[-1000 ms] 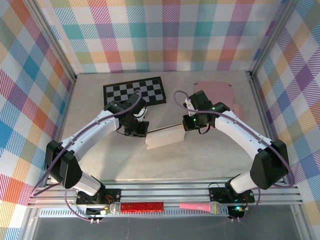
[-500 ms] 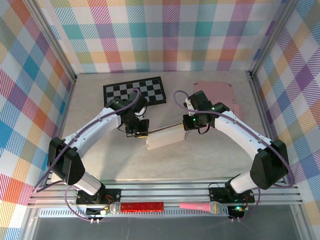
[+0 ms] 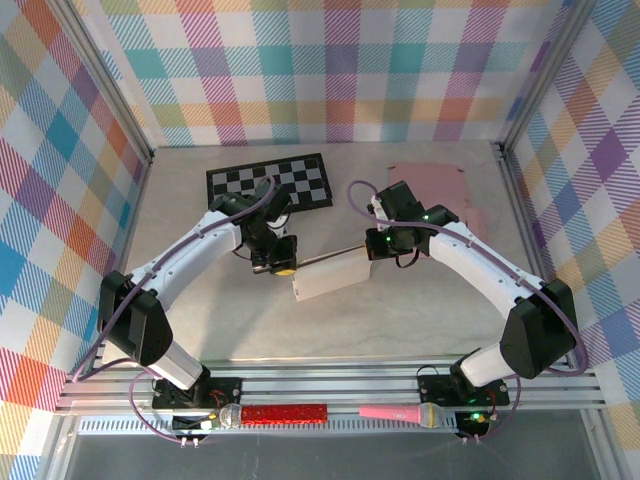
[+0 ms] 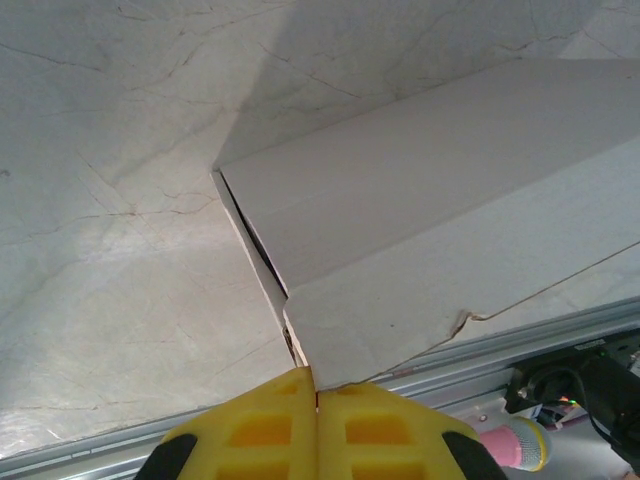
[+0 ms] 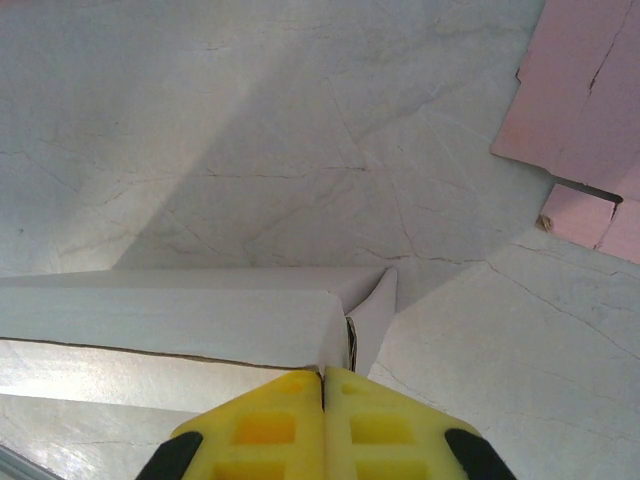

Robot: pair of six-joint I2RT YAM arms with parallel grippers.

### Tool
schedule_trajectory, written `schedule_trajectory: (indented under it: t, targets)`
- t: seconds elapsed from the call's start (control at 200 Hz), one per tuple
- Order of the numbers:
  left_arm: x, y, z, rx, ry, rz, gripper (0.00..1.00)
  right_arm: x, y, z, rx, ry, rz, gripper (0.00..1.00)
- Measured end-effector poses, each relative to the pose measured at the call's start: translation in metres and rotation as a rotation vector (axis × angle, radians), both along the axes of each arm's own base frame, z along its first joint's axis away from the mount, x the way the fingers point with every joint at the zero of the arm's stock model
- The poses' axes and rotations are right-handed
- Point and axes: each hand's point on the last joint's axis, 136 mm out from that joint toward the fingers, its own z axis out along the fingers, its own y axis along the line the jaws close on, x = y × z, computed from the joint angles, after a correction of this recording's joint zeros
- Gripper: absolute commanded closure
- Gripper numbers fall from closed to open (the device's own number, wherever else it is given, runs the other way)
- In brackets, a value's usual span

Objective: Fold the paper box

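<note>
Paper box (image 3: pixel 330 278), ends pinched by left tool (image 4: pixel 317 378), right tool (image 5: pixel 323 378)

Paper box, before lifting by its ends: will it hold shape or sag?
Probably light and semi-stiff: the paper box is thin card, pinched at opposite ends by the left pincer and right pincer. Its gaping end seam and cracked edge suggest it may flex or tear.

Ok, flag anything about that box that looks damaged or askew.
The paper box has a ragged, tear-like line along its near panel in the left wrist view, and the end seam there gapes open. At the other end a flap sticks out untucked. The pink sheet nearby has a torn-looking edge.
</note>
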Motion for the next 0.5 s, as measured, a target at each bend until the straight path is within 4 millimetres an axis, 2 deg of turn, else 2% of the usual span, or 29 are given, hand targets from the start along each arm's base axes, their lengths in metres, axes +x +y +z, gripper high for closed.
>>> schedule_trajectory:
  t: [0.5]
  targets:
    - [-0.0019,-0.0007,-0.004,-0.018,0.013,-0.009,1.0,0.0023,0.0011,-0.0012,0.005,0.001,-0.011,1.0]
